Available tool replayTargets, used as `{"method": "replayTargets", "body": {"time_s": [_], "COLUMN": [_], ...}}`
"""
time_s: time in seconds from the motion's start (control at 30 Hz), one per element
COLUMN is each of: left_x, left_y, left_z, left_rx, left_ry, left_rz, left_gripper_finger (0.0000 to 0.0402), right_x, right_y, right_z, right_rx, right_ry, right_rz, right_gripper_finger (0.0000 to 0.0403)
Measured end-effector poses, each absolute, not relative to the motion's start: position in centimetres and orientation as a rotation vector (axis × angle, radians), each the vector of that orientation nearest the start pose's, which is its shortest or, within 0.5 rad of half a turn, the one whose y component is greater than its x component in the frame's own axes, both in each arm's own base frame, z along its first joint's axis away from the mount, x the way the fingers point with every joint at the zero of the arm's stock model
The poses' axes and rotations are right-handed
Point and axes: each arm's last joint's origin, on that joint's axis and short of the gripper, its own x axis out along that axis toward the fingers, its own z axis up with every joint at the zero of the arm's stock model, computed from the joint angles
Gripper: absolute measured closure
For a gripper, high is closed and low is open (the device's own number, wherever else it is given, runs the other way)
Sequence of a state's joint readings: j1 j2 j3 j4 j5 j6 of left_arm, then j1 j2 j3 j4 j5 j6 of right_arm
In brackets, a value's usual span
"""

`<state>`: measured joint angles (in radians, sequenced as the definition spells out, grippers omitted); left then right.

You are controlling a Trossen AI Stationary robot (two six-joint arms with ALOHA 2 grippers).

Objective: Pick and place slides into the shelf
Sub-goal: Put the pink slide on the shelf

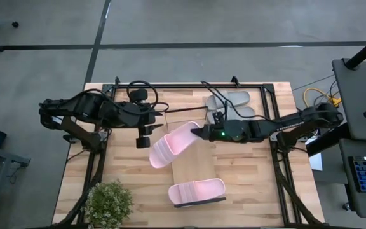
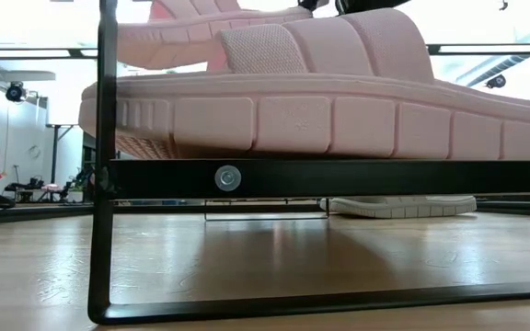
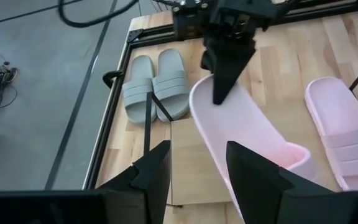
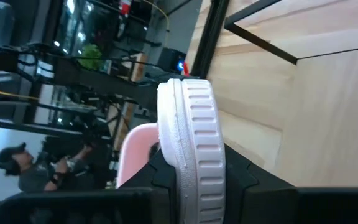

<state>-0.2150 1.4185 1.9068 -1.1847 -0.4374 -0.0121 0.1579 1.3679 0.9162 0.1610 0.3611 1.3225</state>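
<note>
One pale pink slide (image 1: 172, 145) is in the air over the table's middle, held at its end by my right gripper (image 1: 199, 132), which reaches in from the right. The other pink slide (image 1: 197, 191) lies sole-down on the near end of the shelf board (image 1: 192, 166), and fills the low view (image 2: 293, 110). The grey pair (image 1: 230, 104) lies side by side, soles down, at the far end. My left gripper (image 3: 197, 168) is open and hovers just left of the held slide (image 3: 247, 134), touching nothing. My right gripper pinches the held pink slide by its end nearest the arm (image 4: 194, 149), which sits edge-on between the two fingers. One finger (image 3: 225, 87) lies on the footbed; the other is hidden beneath. The fingers come roughly level from the table's right. The slide is lifted clear, its free end pointing near-left.
A potted plant (image 1: 108, 203) stands at the table's near-left corner. Black frame rails (image 1: 269, 95) run along the table's edges, and the shelf's wire frame (image 2: 104, 184) stands close in the low view. Cables (image 1: 138, 92) lie off the table's right side. A person (image 4: 17, 168) is in the room beyond.
</note>
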Motion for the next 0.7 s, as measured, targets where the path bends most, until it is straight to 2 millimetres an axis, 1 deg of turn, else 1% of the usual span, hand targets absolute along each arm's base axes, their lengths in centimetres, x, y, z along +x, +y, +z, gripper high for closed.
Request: {"method": "replayTargets", "body": {"time_s": [0.3,0.5,0.7], "left_x": [23.8,23.8,24.0], "left_y": [-3.5,-3.5,-3.5], "left_z": [47.2,47.3,47.5], "left_rx": [0.224,0.219,0.210], "left_ry": [0.655,0.649,0.625], "left_rz": [0.270,0.274,0.275], "left_gripper_finger": [0.0262,0.0262,0.0262], "right_x": [29.4,28.8,28.2], "right_y": [6.0,7.2,8.4], "right_z": [27.5,26.6,26.2], "right_rx": [1.242,1.266,1.270], "right_ry": [0.083,0.082,0.067], "right_rz": [-0.381,-0.406,-0.421], "right_gripper_finger": [0.0346,0.0346,0.0347]}}
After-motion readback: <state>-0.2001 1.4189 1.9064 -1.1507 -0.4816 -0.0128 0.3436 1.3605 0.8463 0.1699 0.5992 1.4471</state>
